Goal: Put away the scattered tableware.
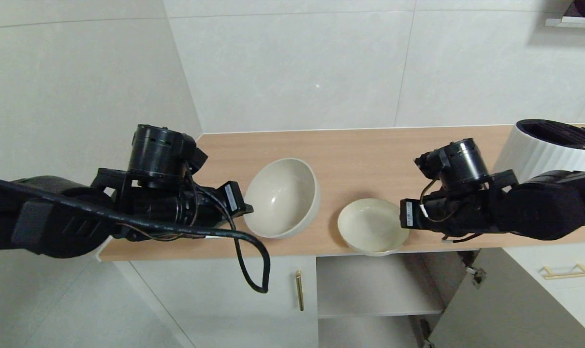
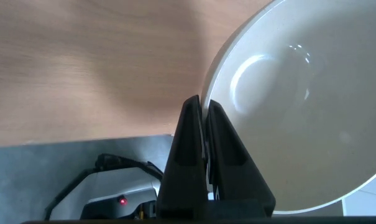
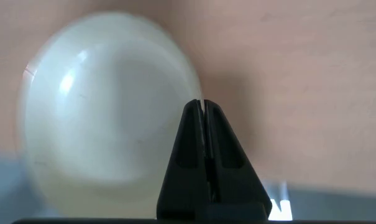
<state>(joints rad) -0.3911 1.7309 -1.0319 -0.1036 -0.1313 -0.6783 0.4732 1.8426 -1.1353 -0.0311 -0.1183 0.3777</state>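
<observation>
1. Your right gripper (image 3: 203, 104) is squeezed tight on the rim of the small bowl (image 1: 370, 224), at the counter's (image 1: 360, 154) front edge.
2. Your left gripper (image 2: 204, 103) is squeezed tight on the big bowl (image 1: 280, 195), which is tipped up just behind that edge.
3. You seem to be at the carrying step. Next, lower both slowly to the shelf (image 1: 370, 290) under the counter.

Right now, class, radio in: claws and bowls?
Left claw shut on rim of large beige bowl, tilted. Right claw shut on rim of small pale bowl. White cupboard open below.
</observation>
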